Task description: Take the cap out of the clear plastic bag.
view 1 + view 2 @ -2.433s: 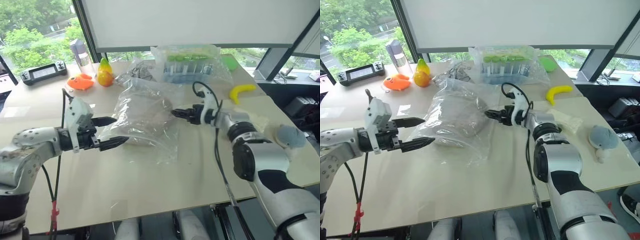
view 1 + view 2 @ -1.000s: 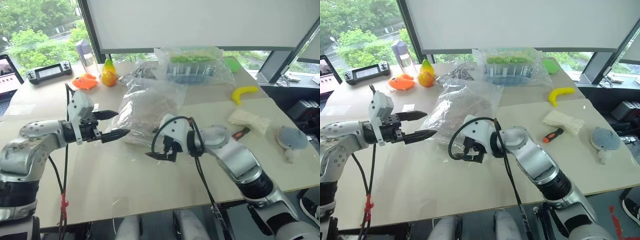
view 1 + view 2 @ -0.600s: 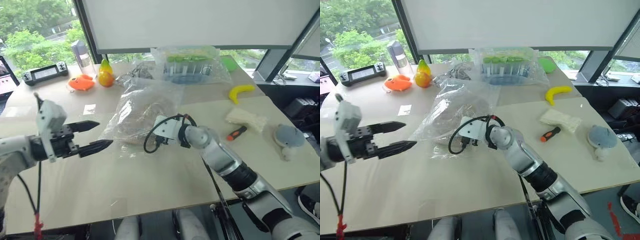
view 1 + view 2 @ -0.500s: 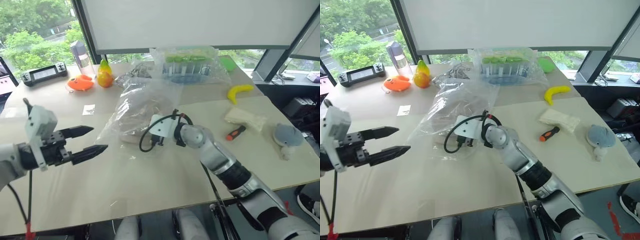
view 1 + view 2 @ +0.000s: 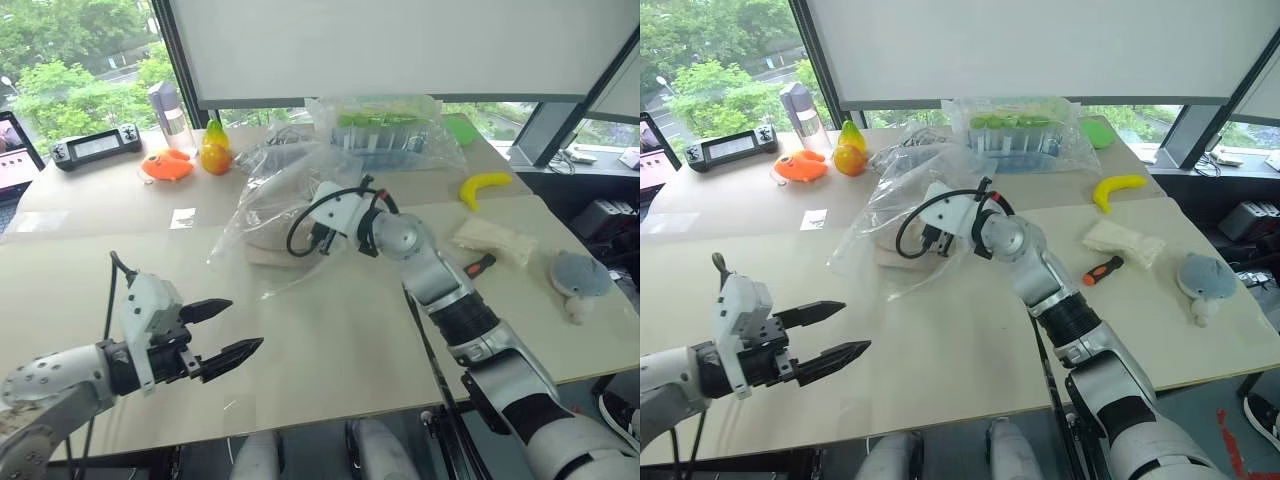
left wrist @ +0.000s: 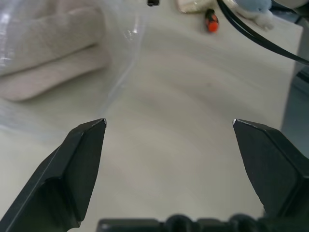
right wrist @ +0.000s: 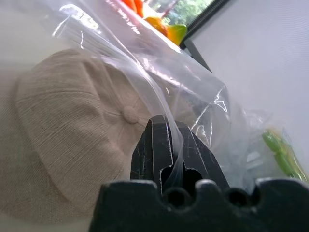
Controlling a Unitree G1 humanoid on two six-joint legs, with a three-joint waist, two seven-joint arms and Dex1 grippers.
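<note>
**Right tool pinches the bag film; cap still inside**

The right tool (image 7: 166, 137) has its two black fingers pressed together on a fold of the clear plastic bag (image 5: 262, 215), and the film runs up between them in the right wrist view. In the head views this tool sits at the bag's right side, above the table (image 5: 330, 340), with the film drawn up into a loose tent around it.

The cap (image 7: 72, 140) lies inside the bag, its beige woven crown and centre button showing through the plastic just past the closed fingers. From the head camera it is a pale tan mound (image 5: 902, 250) resting on the table under the film.

The left tool (image 5: 835, 332) hovers over bare table near the front edge, well apart from the bag, its fingers spread wide and holding nothing.

Behind the bag stand a second clear bag with green and blue items (image 5: 385, 125), a yellow-orange pear (image 5: 212, 152), an orange toy fish (image 5: 166, 165) and a grey bottle (image 5: 163, 105). To the right lie a banana (image 5: 482, 186), a cream pad (image 5: 497, 240), a red-handled screwdriver (image 5: 478, 266) and a grey plush toy (image 5: 578, 280).
</note>
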